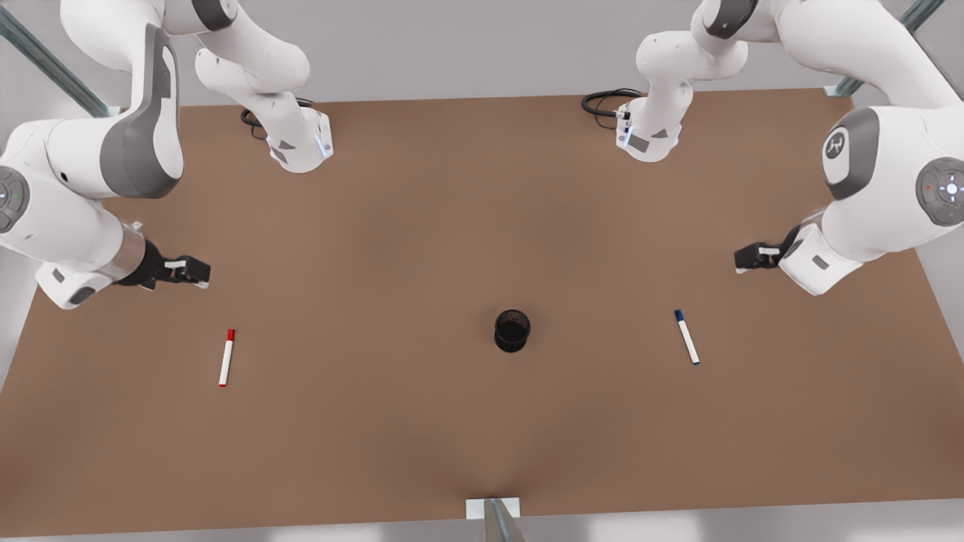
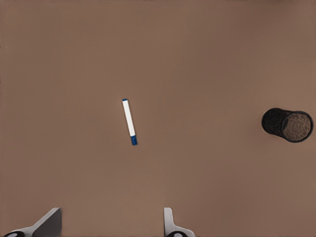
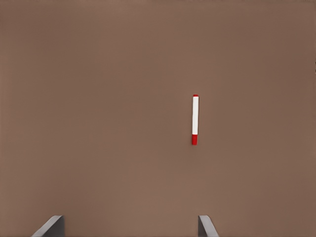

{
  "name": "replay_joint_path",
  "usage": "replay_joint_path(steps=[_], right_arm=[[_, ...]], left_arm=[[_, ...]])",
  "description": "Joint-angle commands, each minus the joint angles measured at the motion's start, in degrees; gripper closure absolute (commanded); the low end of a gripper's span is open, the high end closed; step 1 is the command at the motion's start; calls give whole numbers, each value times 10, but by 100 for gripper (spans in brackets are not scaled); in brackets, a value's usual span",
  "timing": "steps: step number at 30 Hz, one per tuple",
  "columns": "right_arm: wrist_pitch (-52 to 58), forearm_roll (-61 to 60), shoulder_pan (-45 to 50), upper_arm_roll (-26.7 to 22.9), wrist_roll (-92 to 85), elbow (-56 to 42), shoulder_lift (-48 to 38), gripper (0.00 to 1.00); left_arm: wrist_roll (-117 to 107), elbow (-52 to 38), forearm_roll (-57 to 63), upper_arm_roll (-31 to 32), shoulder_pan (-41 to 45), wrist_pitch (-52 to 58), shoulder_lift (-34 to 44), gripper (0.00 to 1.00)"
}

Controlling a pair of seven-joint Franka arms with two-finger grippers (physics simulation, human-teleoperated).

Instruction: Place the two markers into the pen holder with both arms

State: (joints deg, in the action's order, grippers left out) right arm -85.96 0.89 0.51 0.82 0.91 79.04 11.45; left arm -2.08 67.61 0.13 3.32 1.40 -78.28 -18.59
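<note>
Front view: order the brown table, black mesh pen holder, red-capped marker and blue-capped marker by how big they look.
1. Brown table, by far the largest.
2. Black mesh pen holder.
3. Red-capped white marker and blue-capped white marker: they look alike, so no ranking.

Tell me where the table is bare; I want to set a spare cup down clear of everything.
Widest free patch: between the red marker and the pen holder. Another: the table's middle, between both arm bases. Tighter: between holder and blue marker. Avoid under the open left gripper and right gripper.
</note>
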Motion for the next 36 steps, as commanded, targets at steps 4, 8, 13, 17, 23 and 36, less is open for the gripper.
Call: replay_joint_path(steps=[4,8,13,17,23,36], right_arm=[[-62,-2,-2,0,5,-1,38,0],[-222,-5,-56,3,3,34,164,0],[-392,1,-56,3,-4,110,218,0],[-425,-1,-60,3,-3,111,244,0],[-423,-2,-86,3,-57,110,270,0],[-430,-2,-107,4,-49,127,319,43]], left_arm=[[-128,26,3,-17,-3,-152,-71,0],[-241,161,-5,-20,-14,-376,-110,0],[-340,279,-5,-20,-10,-538,-123,0],[-280,300,6,-21,-15,-540,-150,0],[-234,300,49,-21,-25,-563,-189,0],[-155,339,46,-18,-31,-607,-208,33]])
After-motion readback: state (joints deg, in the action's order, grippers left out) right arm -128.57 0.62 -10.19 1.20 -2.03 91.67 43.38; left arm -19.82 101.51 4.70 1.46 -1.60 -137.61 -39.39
